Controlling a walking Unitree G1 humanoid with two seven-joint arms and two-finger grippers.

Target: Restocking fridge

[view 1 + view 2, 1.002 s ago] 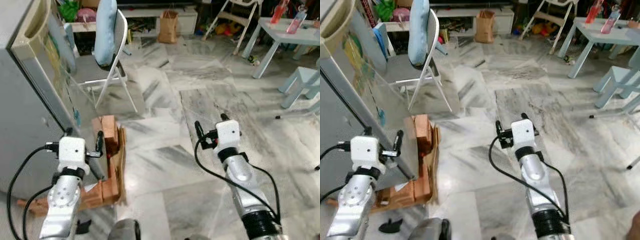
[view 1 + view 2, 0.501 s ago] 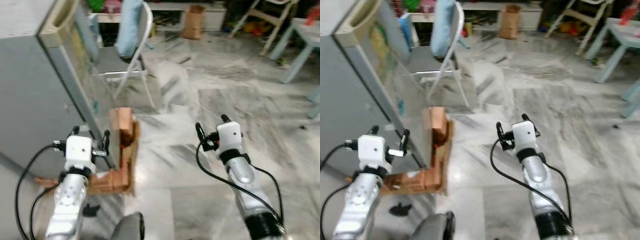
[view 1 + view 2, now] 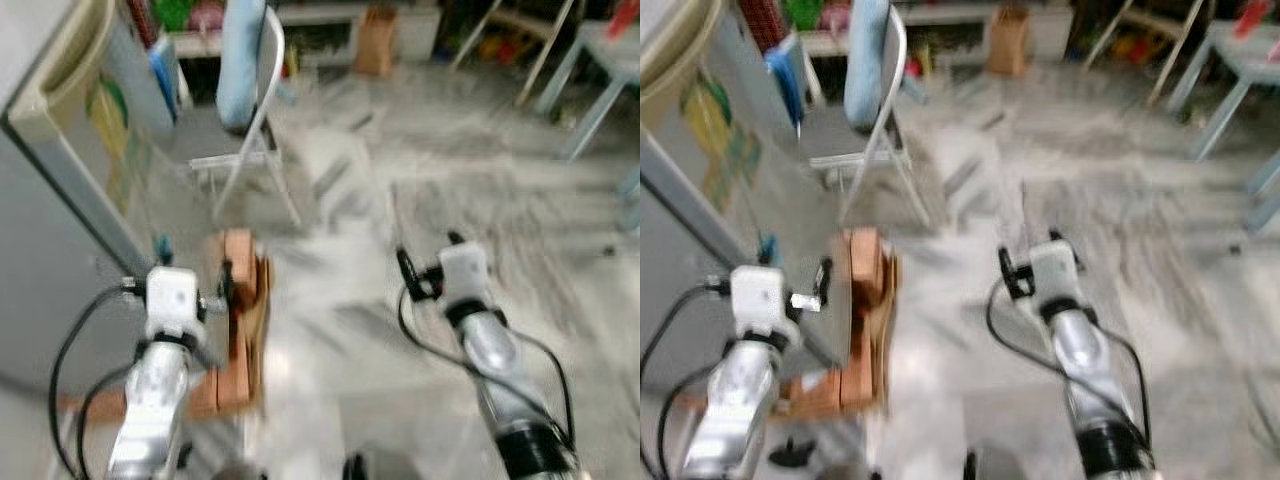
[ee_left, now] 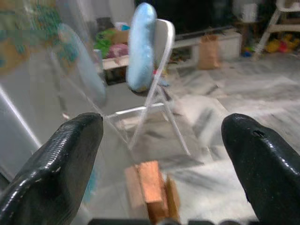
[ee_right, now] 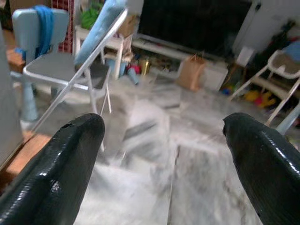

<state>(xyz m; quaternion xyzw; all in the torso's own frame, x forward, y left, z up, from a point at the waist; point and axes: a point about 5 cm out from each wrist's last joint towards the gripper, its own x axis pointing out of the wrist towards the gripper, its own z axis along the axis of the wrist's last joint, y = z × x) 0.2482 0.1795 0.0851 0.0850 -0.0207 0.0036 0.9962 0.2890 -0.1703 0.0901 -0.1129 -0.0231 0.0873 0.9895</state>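
Observation:
A grey fridge (image 3: 50, 240) stands at my left, its door carrying coloured stickers (image 3: 715, 140). Reddish-brown bricks on a flat piece of cardboard lie on the floor against its lower corner. My left gripper (image 3: 176, 278) is held up in front of the fridge corner, just left of the bricks; it is open and holds nothing (image 4: 164, 154). Out over the marble floor my right gripper (image 3: 430, 252) is also open and holds nothing (image 5: 168, 159). The head views are blurred.
A white folding chair (image 3: 250, 110) with a light blue cushion (image 4: 140, 44) stands just beyond the fridge. Farther back are a low shelf with clutter, a brown paper bag (image 3: 375, 45) and a pale blue table (image 3: 600, 60) at the right. Marble floor (image 3: 400, 190) lies ahead.
The whole picture has shifted and blurred, so the camera has moved. Both arms have moved, fingers still apart.

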